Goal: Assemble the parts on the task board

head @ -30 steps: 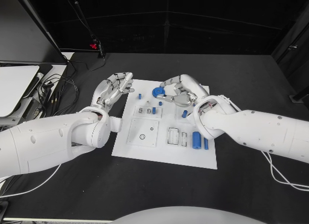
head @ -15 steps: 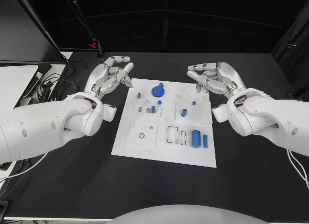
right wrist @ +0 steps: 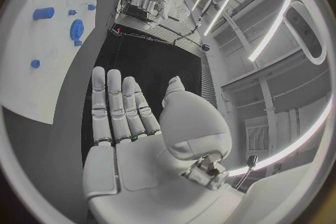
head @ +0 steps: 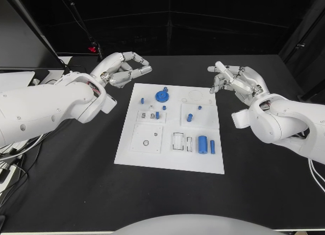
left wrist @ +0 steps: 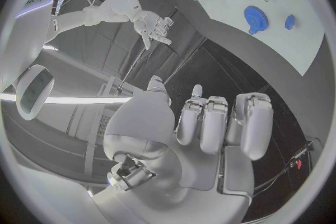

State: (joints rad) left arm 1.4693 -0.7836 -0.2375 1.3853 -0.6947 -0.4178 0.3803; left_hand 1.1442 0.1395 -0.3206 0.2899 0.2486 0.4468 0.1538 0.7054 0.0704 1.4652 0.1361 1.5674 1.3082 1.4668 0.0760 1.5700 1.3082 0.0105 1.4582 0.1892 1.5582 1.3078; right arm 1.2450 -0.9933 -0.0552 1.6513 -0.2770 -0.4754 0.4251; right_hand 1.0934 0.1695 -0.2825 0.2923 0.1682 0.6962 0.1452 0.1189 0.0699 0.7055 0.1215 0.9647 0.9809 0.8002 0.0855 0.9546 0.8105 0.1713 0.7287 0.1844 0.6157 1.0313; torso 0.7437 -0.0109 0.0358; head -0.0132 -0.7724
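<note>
Hands both empty, my left hand (head: 123, 68) loosely curled and my right hand (head: 237, 81) spread wide off the far corners of the task board (head: 171, 161), I judge the next move is reaching for a small blue part near the gear at the board's back left.

Two white arms, two silver hands

Smooth, rounded white shells cover both arms; the left hand (head: 121, 69) and right hand (head: 237, 82) are silver metal with jointed fingers, and a thin white cable (head: 319, 182) trails beside the right arm.
</note>
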